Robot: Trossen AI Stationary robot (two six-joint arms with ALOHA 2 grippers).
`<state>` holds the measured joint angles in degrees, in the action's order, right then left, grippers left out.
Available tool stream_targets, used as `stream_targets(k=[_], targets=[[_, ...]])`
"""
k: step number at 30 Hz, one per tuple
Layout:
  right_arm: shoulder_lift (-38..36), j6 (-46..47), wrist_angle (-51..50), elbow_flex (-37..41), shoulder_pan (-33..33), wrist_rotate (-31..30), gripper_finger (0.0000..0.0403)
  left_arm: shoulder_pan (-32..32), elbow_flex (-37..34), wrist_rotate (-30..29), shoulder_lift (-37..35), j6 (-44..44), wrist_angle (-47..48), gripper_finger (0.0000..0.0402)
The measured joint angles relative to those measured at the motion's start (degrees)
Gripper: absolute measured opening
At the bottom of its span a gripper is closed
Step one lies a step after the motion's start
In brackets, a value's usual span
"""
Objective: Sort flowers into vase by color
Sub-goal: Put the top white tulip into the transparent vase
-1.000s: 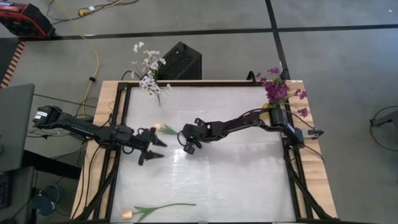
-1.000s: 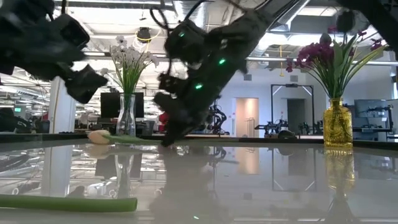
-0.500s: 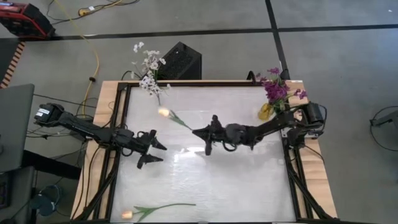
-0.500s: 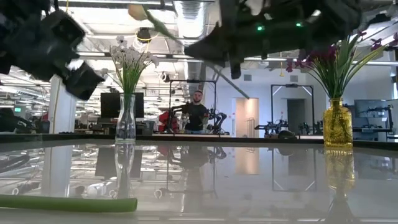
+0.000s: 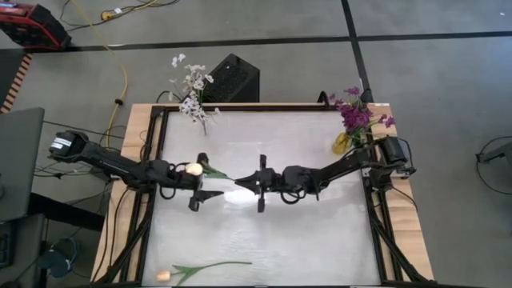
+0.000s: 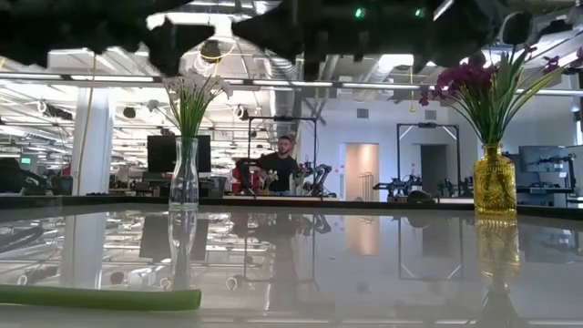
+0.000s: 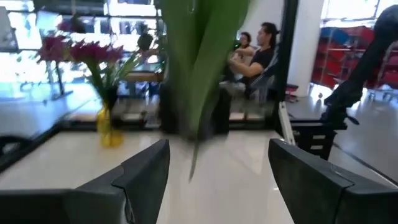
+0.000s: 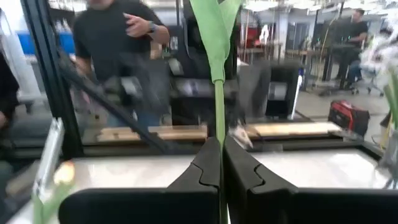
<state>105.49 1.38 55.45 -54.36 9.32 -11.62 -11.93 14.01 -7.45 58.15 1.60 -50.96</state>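
Observation:
A peach-cream tulip hangs in the air over the table's middle, with its bud [image 5: 192, 169] and green leaves [image 5: 214, 171] toward the left. My right gripper [image 5: 246, 183] points level toward the table's left and is shut on the stem. My left gripper [image 5: 200, 182] faces it, open. The tulip's leaves [image 7: 202, 68] hang just ahead of its fingers and above the gap between them; I see no touch. A second tulip [image 5: 204, 269] lies flat on the table by the near edge. My right gripper pinches the tulip's green stem [image 8: 218, 118] between its two shut fingers [image 8: 202, 165]. The fingers come level from the table's right. The stem runs on past their tips toward the left gripper, leaves and bud at its free end. The whole tulip is lifted clear of the table.
A clear vase of white flowers [image 5: 192, 102] stands at the far left corner and a yellow vase of purple flowers [image 5: 352, 120] at the far right. A black box [image 5: 232, 78] sits behind the table. People [image 8: 118, 56] are in the room beyond.
My right gripper has lifted the tulip clear of the table and tipped from pointing down to level, carrying the bud up and toward the left gripper. My left gripper, still open, has risen and rolled, so the leaves now hang above its fingers.

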Motion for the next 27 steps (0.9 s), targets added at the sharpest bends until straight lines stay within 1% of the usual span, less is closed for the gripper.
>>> stream_targets(k=[2, 5, 8, 11, 14, 17, 19, 22, 24, 25, 27], targets=[[1.7, -0.8, 0.1, -1.2, 0.0, 0.0, 0.0026, 0.4, 2.4, 1.1, 2.4, -1.3, -0.1, 0.0261], [1.8, -1.8, 0.8, -1.7, 0.0, -0.1, 0.0026, 0.7, 4.7, 1.1, 5.5, -1.8, -0.1, 0.0261], [1.6, -1.8, 1.0, -1.8, 0.2, 0.0, 0.0026, 0.9, 5.5, 1.2, 7.7, -2.7, -0.4, 0.0261], [1.5, -1.9, -0.1, -1.8, 0.5, -0.1, 0.0026, 1.0, 5.5, 2.4, 8.7, -4.0, -3.9, 0.0259], [1.5, -1.9, 0.0, -1.8, 0.5, -0.1, 0.0026, 1.4, 5.5, 2.7, 9.0, -3.9, -5.8, 0.0244], [1.5, -1.7, 0.2, -1.8, 0.8, -0.1, 0.0026, 1.7, 5.5, 2.6, 9.0, -3.8, -6.6, 0.0205], [1.5, -1.9, 0.6, -1.8, 1.0, -0.1, 0.0026, 1.9, 5.5, 2.3, 9.0, -3.1, -6.1, 0.0166], [1.5, -2.0, 0.9, -1.8, 1.2, -0.1, 0.0026, 2.6, 5.5, 2.2, 9.0, -3.0, -5.9, 0.0095], [1.5, -2.2, 0.7, -1.8, 1.1, -0.3, 0.0027, 3.0, 5.5, 2.3, 9.0, -2.9, -5.9, 0.0038], [1.5, -2.4, 0.5, -1.8, 1.0, -0.2, 0.0034, 3.1, 5.5, 2.3, 9.0, -2.9, -6.3, 0.0020], [1.4, -2.6, 0.6, -1.8, 1.0, -0.5, 0.0060, 3.3, 5.5, 2.2, 9.0, -3.0, -6.7, 0.0009]])
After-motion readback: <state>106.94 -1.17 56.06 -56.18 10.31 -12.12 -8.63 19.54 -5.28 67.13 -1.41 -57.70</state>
